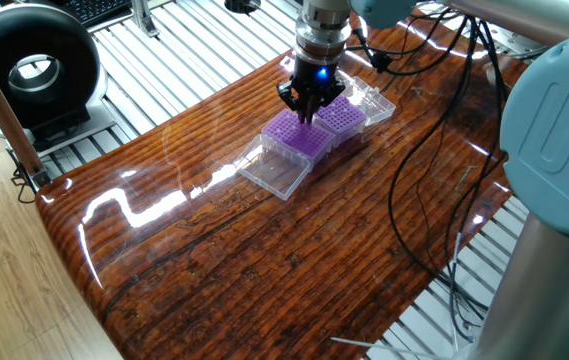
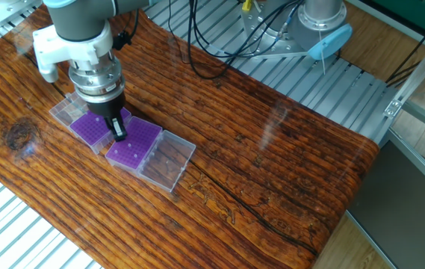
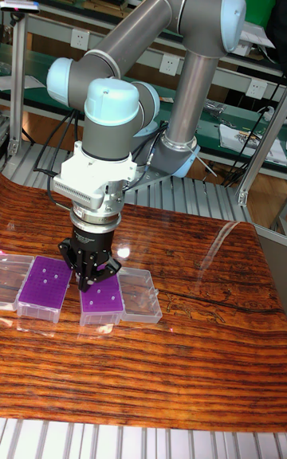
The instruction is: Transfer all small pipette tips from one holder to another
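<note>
Two purple grid racks sit side by side on the wooden table, each with a clear lid folded open: one rack and the other rack. A few small pipette tips show as pale dots on both grids. My gripper points straight down over the seam between the racks. Its black fingers are drawn together into a narrow point just above the grids. Whether a tip sits between them is too small to tell.
The clear lids lie flat beside the racks. Black cables trail across the table's far side. A round black device stands off the table edge. Metal slatted surfaces border the wood.
</note>
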Controlling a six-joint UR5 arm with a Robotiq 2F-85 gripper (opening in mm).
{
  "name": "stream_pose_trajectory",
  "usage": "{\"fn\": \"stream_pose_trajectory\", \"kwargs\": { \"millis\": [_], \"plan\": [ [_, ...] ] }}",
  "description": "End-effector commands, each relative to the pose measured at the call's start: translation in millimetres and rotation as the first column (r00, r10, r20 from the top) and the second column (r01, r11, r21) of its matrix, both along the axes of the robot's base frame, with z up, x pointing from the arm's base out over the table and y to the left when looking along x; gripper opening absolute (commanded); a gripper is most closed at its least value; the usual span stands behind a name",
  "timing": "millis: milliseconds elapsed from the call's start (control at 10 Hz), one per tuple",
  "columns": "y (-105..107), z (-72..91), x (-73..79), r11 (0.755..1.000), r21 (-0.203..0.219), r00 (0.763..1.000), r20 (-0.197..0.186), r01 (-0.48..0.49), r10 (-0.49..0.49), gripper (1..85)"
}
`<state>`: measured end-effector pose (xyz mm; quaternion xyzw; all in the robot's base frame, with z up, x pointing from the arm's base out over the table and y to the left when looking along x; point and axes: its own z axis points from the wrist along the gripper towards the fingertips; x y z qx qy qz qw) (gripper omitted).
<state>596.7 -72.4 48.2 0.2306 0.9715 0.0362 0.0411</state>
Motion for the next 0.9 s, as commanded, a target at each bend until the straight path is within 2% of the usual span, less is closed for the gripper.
{"fn": "stream_pose_trajectory", "kwargs": {
  "millis": [0, 300, 500, 700, 800],
  "plan": [
    [-1.6, 1.0, 2.9, 1.000, 0.002, 1.000, 0.009, 0.008, -0.008, 7.0],
    [-5.8, 0.2, 3.8, 1.000, -0.023, 1.000, 0.006, 0.021, -0.021, 1.7],
    [-0.1, 0.1, 2.9, 0.999, -0.020, 1.000, -0.006, 0.030, -0.030, 3.0],
    [-6.3, 2.1, -1.9, 0.998, -0.060, 0.999, -0.034, 0.036, -0.039, 1.3],
    [-4.2, 1.5, -2.3, 0.998, -0.054, 0.998, -0.039, 0.039, -0.041, 1.3]
  ]
}}
